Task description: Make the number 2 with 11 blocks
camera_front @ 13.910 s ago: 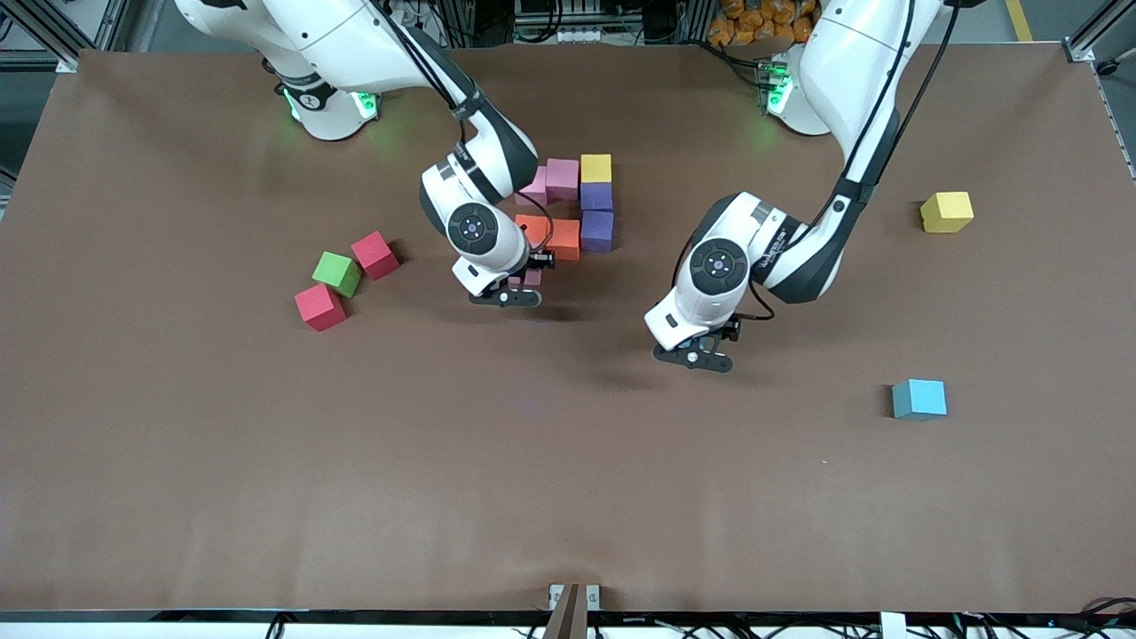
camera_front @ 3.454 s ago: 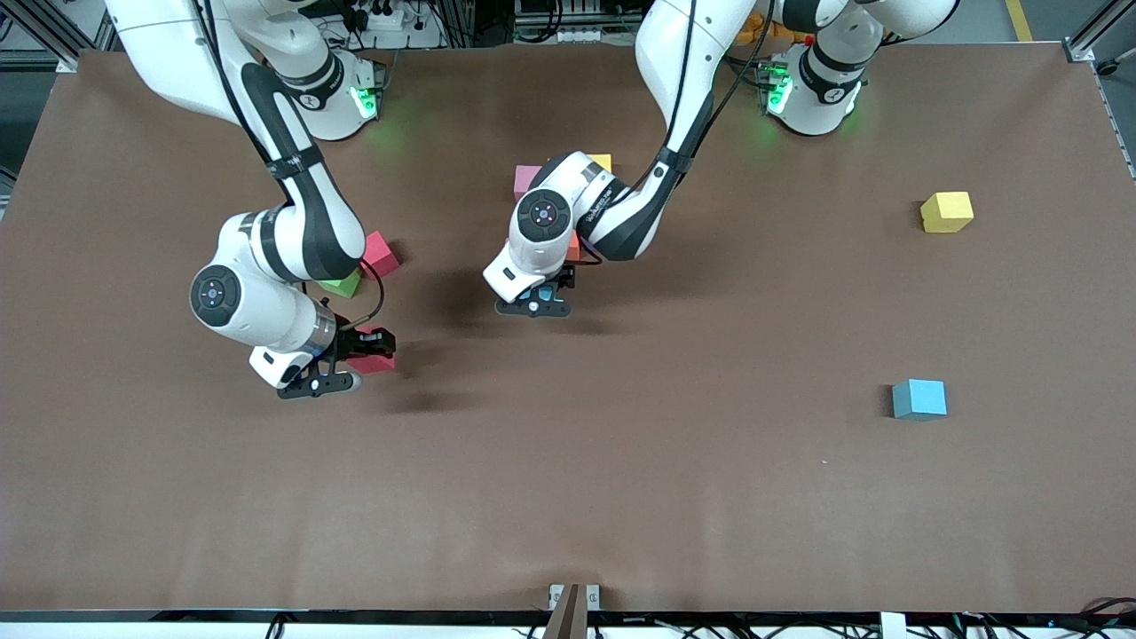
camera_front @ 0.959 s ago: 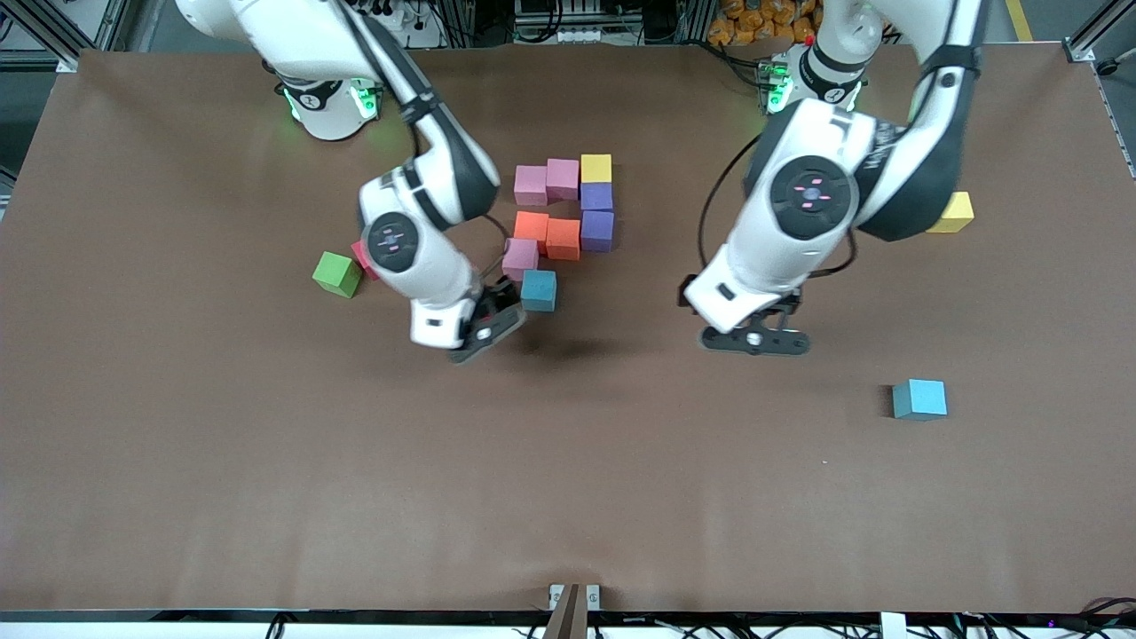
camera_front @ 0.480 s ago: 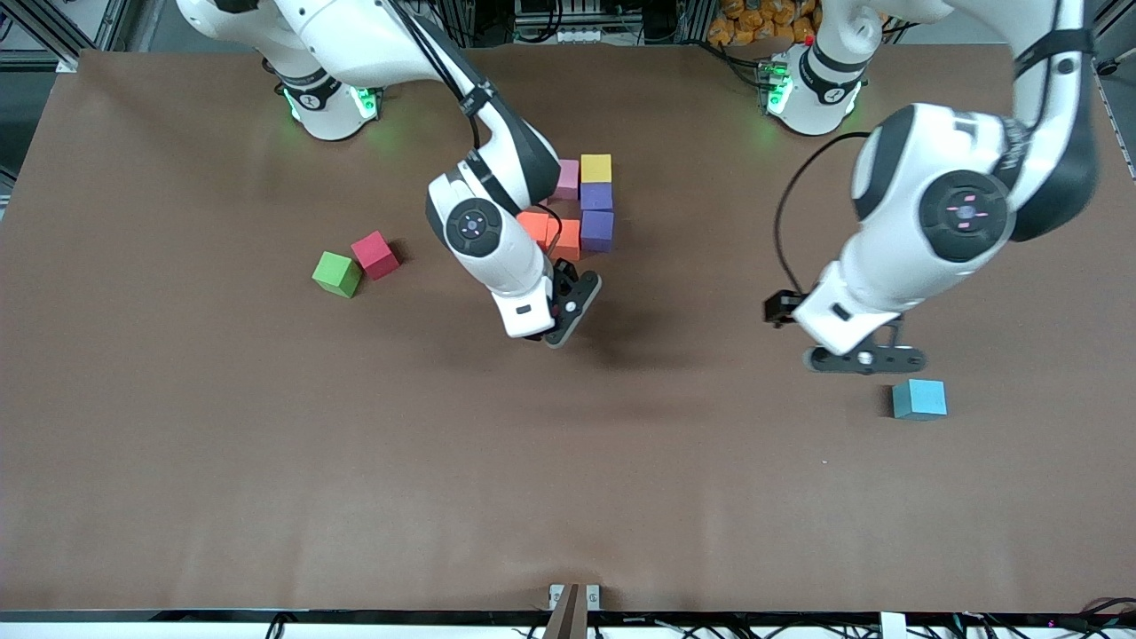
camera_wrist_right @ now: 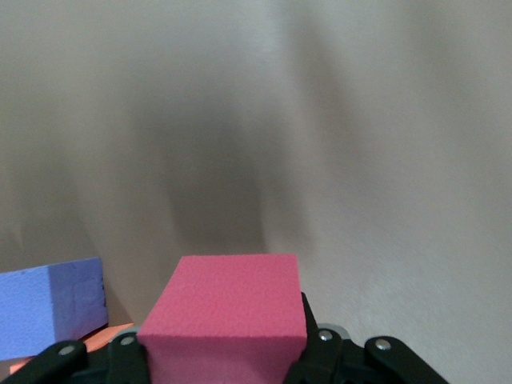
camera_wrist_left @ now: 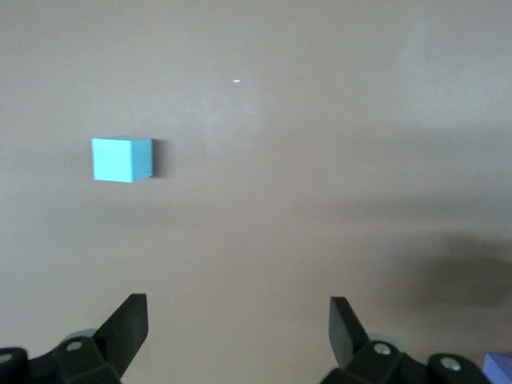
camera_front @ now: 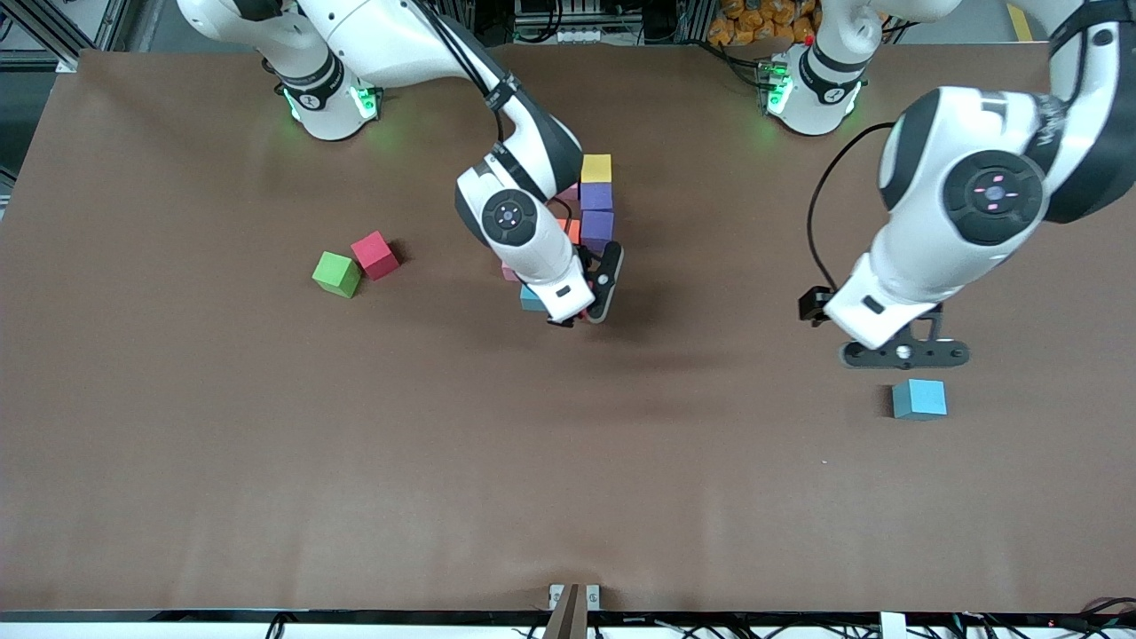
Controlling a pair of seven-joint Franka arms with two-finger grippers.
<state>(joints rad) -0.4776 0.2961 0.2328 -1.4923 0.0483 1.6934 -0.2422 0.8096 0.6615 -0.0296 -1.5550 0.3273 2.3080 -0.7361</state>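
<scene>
A cluster of blocks lies mid-table: a yellow block [camera_front: 596,168], two purple blocks [camera_front: 597,196] [camera_front: 598,230], and an orange block [camera_front: 572,231], a pink block [camera_front: 509,273] and a light blue block [camera_front: 531,300] partly hidden under the right arm. My right gripper [camera_front: 587,302] hovers at the cluster's nearer edge, shut on a red block [camera_wrist_right: 224,316]; a purple block [camera_wrist_right: 52,308] shows beside it. A lone light blue block [camera_front: 919,398] [camera_wrist_left: 122,159] sits toward the left arm's end. Just above it, my left gripper [camera_front: 903,353] [camera_wrist_left: 238,320] hangs open and empty.
A second red block [camera_front: 374,255] and a green cube [camera_front: 337,273] sit together toward the right arm's end of the table. The brown table top [camera_front: 568,461] stretches bare toward the front camera.
My right gripper has carried the red block from beside the green cube to the cluster's nearer edge under the purple blocks. My left gripper has swung over to the lone light blue block.
</scene>
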